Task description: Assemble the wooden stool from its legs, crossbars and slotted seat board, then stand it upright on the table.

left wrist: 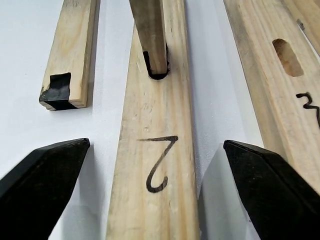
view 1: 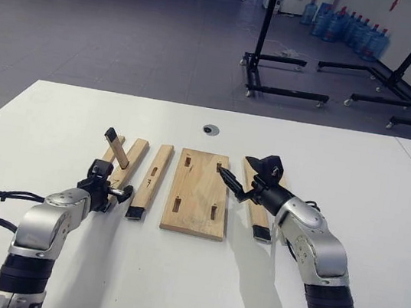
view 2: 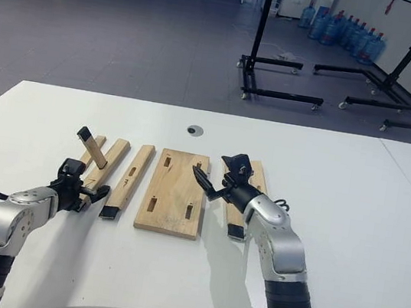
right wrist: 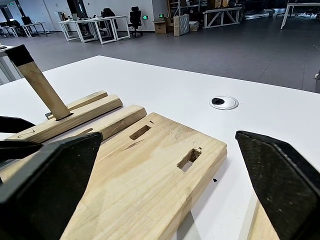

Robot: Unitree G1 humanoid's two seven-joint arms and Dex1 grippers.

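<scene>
Where the left tool (left wrist: 156,145) straddles it, one leg (left wrist: 152,112) reads "2".

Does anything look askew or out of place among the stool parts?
One crossbar sticks up from the slot of the leg marked 2, leaning instead of square, while the seat board lies flat. The open left gripper straddles that leg.
</scene>
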